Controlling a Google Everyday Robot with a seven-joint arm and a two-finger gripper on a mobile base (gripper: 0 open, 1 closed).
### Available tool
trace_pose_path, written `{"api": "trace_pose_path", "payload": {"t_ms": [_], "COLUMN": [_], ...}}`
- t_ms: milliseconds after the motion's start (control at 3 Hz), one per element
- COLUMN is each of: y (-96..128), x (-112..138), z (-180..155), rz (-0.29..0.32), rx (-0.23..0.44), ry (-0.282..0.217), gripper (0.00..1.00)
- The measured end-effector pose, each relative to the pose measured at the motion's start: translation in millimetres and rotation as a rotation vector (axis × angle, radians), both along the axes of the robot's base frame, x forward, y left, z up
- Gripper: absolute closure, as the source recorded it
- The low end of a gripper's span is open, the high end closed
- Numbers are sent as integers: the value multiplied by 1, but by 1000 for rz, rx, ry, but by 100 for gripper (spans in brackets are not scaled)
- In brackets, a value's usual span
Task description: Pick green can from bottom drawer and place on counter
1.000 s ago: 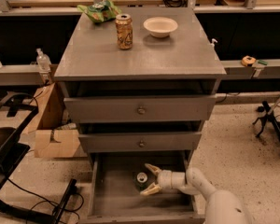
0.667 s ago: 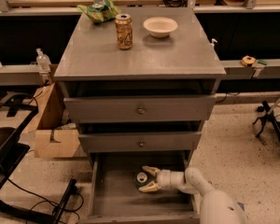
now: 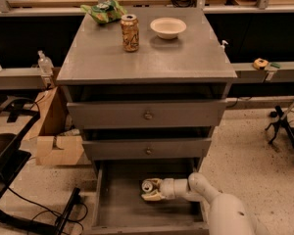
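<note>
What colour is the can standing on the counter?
The can is tan-orange, camera view; gripper is in the bottom drawer.

Glossy white arm (image 3: 224,210), rounded bulbous segments, pale cream claw (image 3: 150,190) inside the bottom drawer (image 3: 118,207)

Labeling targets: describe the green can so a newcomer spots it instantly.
Find the grey three-drawer cabinet; its bottom drawer is pulled open. Inside sits the green can, at the gripper. It is dark with a silver top, unlike the tan-orange can on the counter.
</note>
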State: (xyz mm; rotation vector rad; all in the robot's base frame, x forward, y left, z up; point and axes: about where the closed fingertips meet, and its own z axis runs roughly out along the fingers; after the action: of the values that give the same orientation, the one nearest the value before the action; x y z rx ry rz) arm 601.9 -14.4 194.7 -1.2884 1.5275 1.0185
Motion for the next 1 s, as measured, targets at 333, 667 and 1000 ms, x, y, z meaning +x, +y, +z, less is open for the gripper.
{"api": "trace_pose_path", "payload": {"t_ms": [333, 667, 1000], "y": [-27, -63, -52], "x": [6, -2, -47], "z": [53, 152, 280], "rz": [-46, -79, 0], "rx": [-36, -1, 52], "ry": [-17, -3, 71], "gripper": [100, 100, 100]}}
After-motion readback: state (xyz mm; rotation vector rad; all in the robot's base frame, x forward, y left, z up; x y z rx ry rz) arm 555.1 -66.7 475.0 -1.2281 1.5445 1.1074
